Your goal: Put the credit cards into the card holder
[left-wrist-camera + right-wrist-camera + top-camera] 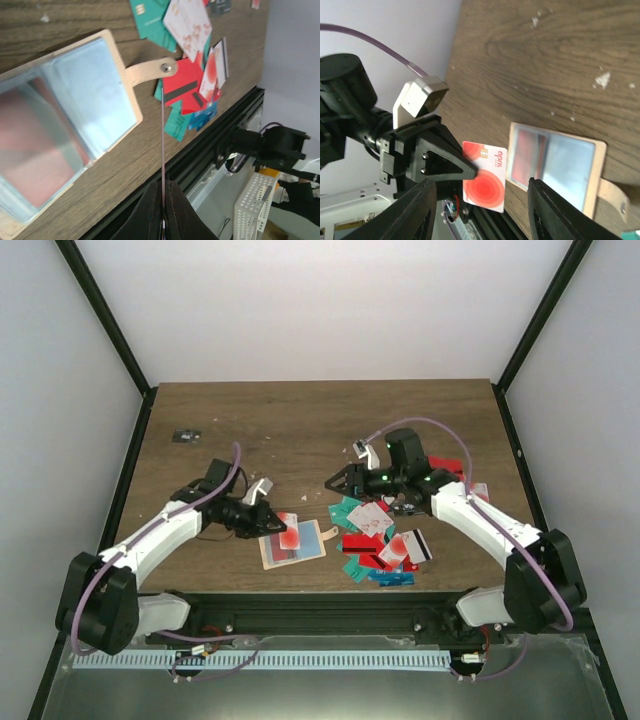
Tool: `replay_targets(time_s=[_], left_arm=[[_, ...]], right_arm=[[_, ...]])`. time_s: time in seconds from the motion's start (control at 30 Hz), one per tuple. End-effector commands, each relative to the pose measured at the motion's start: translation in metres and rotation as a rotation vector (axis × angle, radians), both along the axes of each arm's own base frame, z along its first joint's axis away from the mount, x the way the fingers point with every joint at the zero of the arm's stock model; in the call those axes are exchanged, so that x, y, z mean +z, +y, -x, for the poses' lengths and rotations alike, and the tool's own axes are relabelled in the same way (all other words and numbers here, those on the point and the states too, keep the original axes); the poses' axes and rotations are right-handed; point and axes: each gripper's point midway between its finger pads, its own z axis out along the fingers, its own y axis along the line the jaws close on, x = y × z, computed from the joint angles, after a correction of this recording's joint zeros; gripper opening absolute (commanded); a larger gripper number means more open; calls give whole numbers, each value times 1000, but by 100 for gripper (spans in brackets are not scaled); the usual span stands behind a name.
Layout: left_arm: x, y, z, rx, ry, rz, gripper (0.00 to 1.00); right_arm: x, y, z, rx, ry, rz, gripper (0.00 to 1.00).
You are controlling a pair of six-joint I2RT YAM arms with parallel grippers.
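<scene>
The card holder [296, 544] lies open near the table's front edge, with clear pockets up and its snap tab to the right; a red card sits in one pocket. It also shows in the left wrist view [65, 130] and the right wrist view [555, 165]. My left gripper [268, 518] is shut on a white card with a red circle [485, 175], held on edge just above the holder's left side; in the left wrist view that card [163, 140] is a thin line. My right gripper [335, 483] is open and empty, apart from the holder. Several credit cards [385, 535] lie piled to the right.
A tiny dark flat object [186, 436] lies at the far left of the table. A black rail [320, 605] runs along the front edge, right beside the holder. The card pile [190, 85] lies just past the snap tab [152, 70].
</scene>
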Motion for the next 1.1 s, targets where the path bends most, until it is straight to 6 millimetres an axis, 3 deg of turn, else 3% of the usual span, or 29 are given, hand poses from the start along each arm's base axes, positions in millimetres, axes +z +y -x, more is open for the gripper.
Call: replay_targets(time_s=[0.0,0.43,1.07], left_arm=[[-24,7,9,-40,26,-55,4],[-66,10,12,-53,132,-117,4],[-79,8,9,-74,195,-141,4]], right_arm=[[-30,-1,14,45,29,76,51],[-82,30,38,168,92,198,37],[-131,32,44,217,165,272,28]])
